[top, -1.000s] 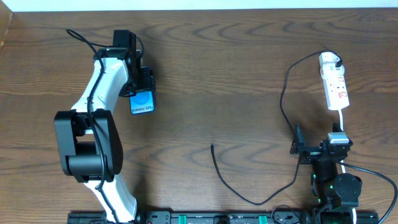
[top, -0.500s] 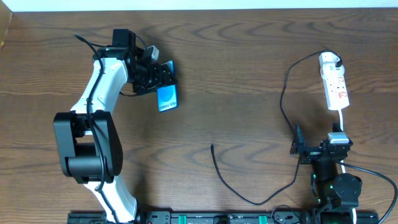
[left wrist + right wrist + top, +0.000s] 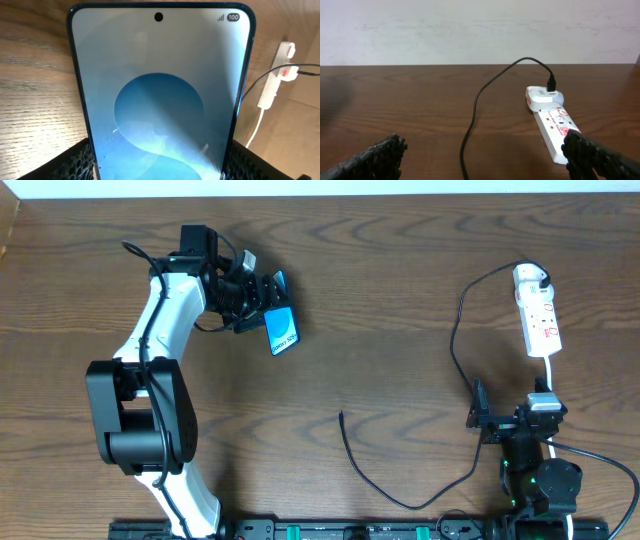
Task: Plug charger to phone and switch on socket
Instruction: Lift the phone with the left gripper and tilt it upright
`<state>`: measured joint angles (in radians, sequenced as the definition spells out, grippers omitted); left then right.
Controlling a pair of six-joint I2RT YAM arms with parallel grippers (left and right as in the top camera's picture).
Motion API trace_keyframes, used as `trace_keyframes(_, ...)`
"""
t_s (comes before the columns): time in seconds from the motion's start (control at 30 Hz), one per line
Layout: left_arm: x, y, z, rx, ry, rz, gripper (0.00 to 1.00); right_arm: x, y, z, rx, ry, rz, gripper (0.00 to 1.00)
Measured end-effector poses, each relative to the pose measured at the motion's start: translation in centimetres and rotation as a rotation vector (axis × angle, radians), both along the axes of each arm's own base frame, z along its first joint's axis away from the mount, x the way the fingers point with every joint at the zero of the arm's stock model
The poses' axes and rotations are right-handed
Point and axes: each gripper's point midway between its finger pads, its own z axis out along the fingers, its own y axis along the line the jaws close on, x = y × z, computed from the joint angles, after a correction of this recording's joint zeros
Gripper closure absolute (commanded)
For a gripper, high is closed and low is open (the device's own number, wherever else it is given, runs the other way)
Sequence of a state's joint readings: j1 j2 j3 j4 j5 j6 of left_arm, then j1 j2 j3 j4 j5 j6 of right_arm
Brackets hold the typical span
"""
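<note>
Jaws of the right gripper (image 3: pixel 478 412) stand nearest me, wide apart and empty. Just beyond, the charger (image 3: pixel 352 455) lies with its plug tip loose on the table (image 3: pixel 400 280). Further out, the left gripper (image 3: pixel 258 295) clamps the phone (image 3: pixel 283 332) across its edges. I'd set its port end squarely beside that tip. Farthest right lies the socket (image 3: pixel 541 320), with the adapter seated.

The overhead camera looks straight down on my whole table (image 3: pixel 380 300) from well above. My left wrist camera sits right up against the phone (image 3: pixel 160 100), whose screen fills its frame, and a power strip (image 3: pixel 270 90) shows far off at the right edge. My right wrist camera looks low across the tabletop toward the wall (image 3: pixel 470 30), with the same strip nearer at lower right. Overhead has it at upper right.
</note>
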<state>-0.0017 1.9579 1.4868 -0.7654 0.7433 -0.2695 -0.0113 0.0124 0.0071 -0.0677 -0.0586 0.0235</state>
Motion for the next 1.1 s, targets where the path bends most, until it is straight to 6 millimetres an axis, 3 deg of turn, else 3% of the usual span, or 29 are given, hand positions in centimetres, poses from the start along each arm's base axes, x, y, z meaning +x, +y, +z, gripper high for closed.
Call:
trace_keyframes(0.5, -0.2, -3.7, 4.4, -0.330, -0.006, -0.050, 0.93, 0.0, 0.0, 0.0, 0.000, 0.000, 0.000, 0.01)
trace_keyframes(1.1, -1.1, -5.4, 7.9, -0.585, 0.188, 0.009, 0.93, 0.0, 0.0, 0.0, 0.000, 0.000, 0.000, 0.01)
